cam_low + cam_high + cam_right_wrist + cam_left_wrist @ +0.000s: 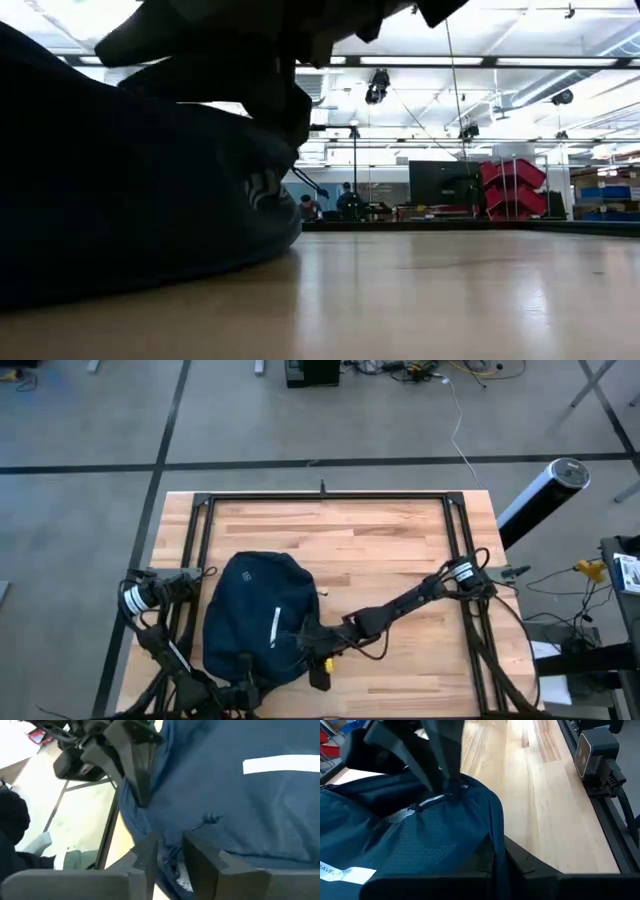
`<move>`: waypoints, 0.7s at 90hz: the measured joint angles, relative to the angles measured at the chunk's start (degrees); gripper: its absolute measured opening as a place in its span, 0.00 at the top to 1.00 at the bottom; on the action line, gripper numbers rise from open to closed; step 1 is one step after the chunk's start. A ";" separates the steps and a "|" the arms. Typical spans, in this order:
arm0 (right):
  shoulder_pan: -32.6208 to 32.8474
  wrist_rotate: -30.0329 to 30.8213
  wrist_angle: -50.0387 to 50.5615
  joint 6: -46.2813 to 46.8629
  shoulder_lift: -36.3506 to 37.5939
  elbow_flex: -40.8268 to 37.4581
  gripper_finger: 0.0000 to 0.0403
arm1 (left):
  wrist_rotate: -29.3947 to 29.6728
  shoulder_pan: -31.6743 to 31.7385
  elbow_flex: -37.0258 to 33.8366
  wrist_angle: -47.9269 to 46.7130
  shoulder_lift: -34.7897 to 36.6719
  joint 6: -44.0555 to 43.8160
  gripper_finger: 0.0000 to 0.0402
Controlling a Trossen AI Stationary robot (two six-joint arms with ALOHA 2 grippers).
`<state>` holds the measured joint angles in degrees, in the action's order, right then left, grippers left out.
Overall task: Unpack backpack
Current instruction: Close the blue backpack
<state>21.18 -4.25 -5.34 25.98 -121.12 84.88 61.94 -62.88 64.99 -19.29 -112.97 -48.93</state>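
The backpack [255,615], a rounded navy fabric bag with a short white stripe [275,626] on its outer face, lies on the left half of the wooden table [390,540], toward the near edge. The right gripper [167,855] meets the bag at its near right edge; its two dark fingers stand slightly apart with a fold of navy fabric and a zipper cord between them, pinching the cloth. The left gripper [502,865] sits at the bag's near edge, fabric draped between its fingers [530,865]; how tightly it grips cannot be told. In the low view the backpack [130,190] fills the left side, resting on the tabletop, with people [345,203] seated far behind.
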 joint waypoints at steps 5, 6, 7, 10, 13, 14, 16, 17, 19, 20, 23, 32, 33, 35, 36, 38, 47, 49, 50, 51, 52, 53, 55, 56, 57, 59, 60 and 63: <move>0.00 -0.02 0.14 -0.27 0.00 0.00 0.88 | -0.05 0.05 0.00 0.00 0.00 0.00 1.00; -0.01 -0.02 0.15 -0.31 0.00 0.00 0.89 | -0.06 0.06 0.00 0.00 0.00 0.00 1.00; -0.02 -0.02 0.15 -0.33 0.00 0.00 0.90 | -0.07 0.07 0.00 0.00 0.00 0.00 1.00; -0.05 -0.02 0.21 -0.37 0.00 0.00 0.91 | -0.05 0.07 0.00 0.00 0.00 0.02 1.00; -0.05 -0.03 0.44 -0.43 0.00 0.00 0.93 | -0.05 0.07 0.00 0.00 0.00 0.01 1.00; -0.05 -0.04 0.56 -0.45 0.00 0.00 0.94 | -0.05 0.07 0.00 0.00 0.00 0.00 1.00; -0.06 -0.04 0.84 -0.47 0.00 0.00 0.95 | -0.06 0.07 -0.01 0.00 0.00 0.00 1.00; -0.07 -0.04 1.00 -0.49 0.00 0.00 0.95 | -0.07 0.07 -0.02 0.00 0.00 0.00 1.00; -0.07 -0.04 1.35 -0.59 0.00 0.00 0.96 | -0.07 0.07 -0.02 0.00 0.00 0.00 1.00; -0.07 -0.04 1.53 -0.65 0.00 0.00 0.96 | -0.07 0.07 -0.02 0.00 0.00 0.00 1.00; -0.07 -0.04 2.04 -1.22 0.00 0.00 0.96 | -0.05 0.07 -0.02 0.00 0.00 0.00 1.00; -0.06 -0.10 2.28 -1.63 0.00 0.00 0.94 | -0.07 0.08 -0.04 0.02 0.00 0.00 1.00; -0.07 -0.11 2.27 -1.62 0.00 0.00 0.93 | -0.07 0.07 -0.04 0.02 0.00 0.00 1.00; -0.07 -0.11 2.26 -1.55 0.00 0.00 0.92 | -0.05 0.07 -0.04 0.02 0.00 0.00 1.00; -0.07 -0.11 2.27 -1.50 0.00 0.00 0.91 | -0.05 0.07 -0.04 0.02 0.00 0.00 1.00; -0.07 -0.14 2.29 -1.30 0.00 0.00 0.89 | -0.06 0.07 -0.04 0.01 0.00 0.00 1.00; -0.34 -0.27 2.31 -1.33 0.00 0.00 0.80 | -0.07 0.10 -0.04 0.02 0.00 0.00 1.00; -0.39 -0.43 2.26 -2.54 0.00 0.00 0.78 | -0.07 0.09 -0.04 0.02 0.00 0.00 1.00; -0.42 -0.56 2.23 -3.42 0.00 0.00 0.77 | -0.05 0.07 -0.04 0.02 0.00 0.00 1.00; -0.44 -0.79 2.20 -4.74 0.01 0.00 0.76 | -0.05 0.07 -0.04 0.02 0.00 0.00 1.00; -0.45 -1.01 2.18 -6.12 0.02 0.00 0.75 | -0.06 0.07 -0.04 0.02 0.00 0.00 1.00; -0.46 -1.22 2.17 -7.61 0.04 0.00 0.74 | -0.06 0.07 -0.04 0.02 0.00 0.00 1.00; -0.47 -1.65 2.16 -10.59 0.08 0.00 0.73 | -0.07 0.07 -0.04 0.02 0.00 0.00 1.00; -0.47 -1.77 2.21 -12.13 0.15 -0.01 0.72 | -0.07 0.08 -0.04 0.02 0.00 0.00 1.00; -0.47 -1.84 2.27 -13.70 0.22 -0.02 0.71 | -0.07 0.08 -0.04 0.02 0.00 0.00 1.00; -0.47 -1.82 2.32 -16.86 0.39 -0.02 0.70 | -0.07 0.07 -0.05 0.02 0.00 0.00 1.00; -0.48 -1.82 2.31 -18.37 0.48 0.00 0.69 | -0.07 0.07 -0.06 0.02 0.00 0.00 1.00; -0.47 -1.85 2.60 -22.65 0.71 0.37 0.67 | -0.11 0.08 -0.07 0.04 0.00 0.00 1.00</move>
<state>20.71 -6.11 -2.74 3.34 -120.41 85.26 61.83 -62.80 64.93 -19.25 -112.97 -48.93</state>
